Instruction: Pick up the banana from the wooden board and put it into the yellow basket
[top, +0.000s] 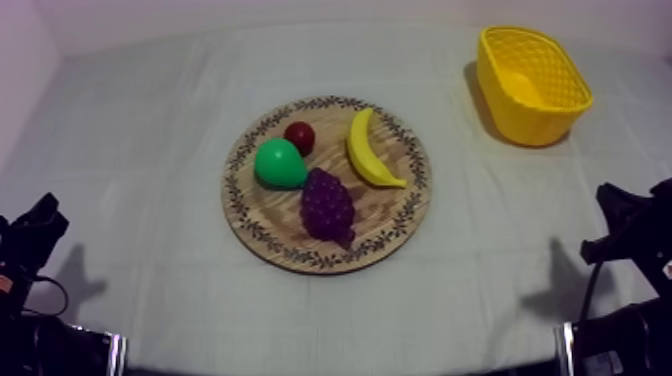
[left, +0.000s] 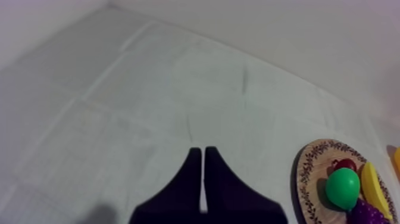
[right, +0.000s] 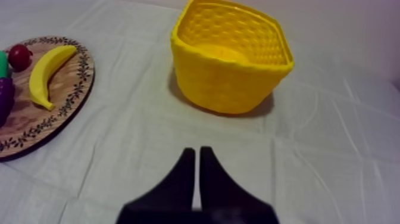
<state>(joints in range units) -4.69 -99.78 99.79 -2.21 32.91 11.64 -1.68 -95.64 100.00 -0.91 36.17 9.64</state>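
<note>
- The table (top: 150, 130), under its grey-white cloth, carries one board, one basket and four toy fruits.
- One wooden board (top: 400, 225), round with a patterned rim, lies mid-table, well apart from the basket. All four fruits are on it.
- One yellow basket (top: 530, 125) stands upright toward the far right of the table. It looks empty, and being on my right arm's side, it probably makes this that arm's job.
- There are two grippers, neither gripping anything.
  - The left gripper (left: 202, 150) hovers over bare cloth, its fingers pressed together in a narrow wedge.
  - The right gripper (right: 197, 150) faces the cloth between board and basket, its fingers likewise closed on nothing.
- One banana (top: 366, 150) lies flat on the board's right half, the side nearer the basket, just inside the rim.
  - It seems to touch no other fruit.
  - As a toy it is likely light, stiff and hollow, with a smooth skin that could slip.
  - The best hold is probably across its thick middle, with the fingers straddling its narrow width. Held by a tapered tip, it would likely swing.
- One bunch of grapes (top: 327, 204), purple, lies on the board's near side, close against the pear.
- One pear (top: 279, 164), green, sits on the board's left half.
- One small red fruit (top: 299, 136) sits just behind the pear, between it and the banana.
</note>
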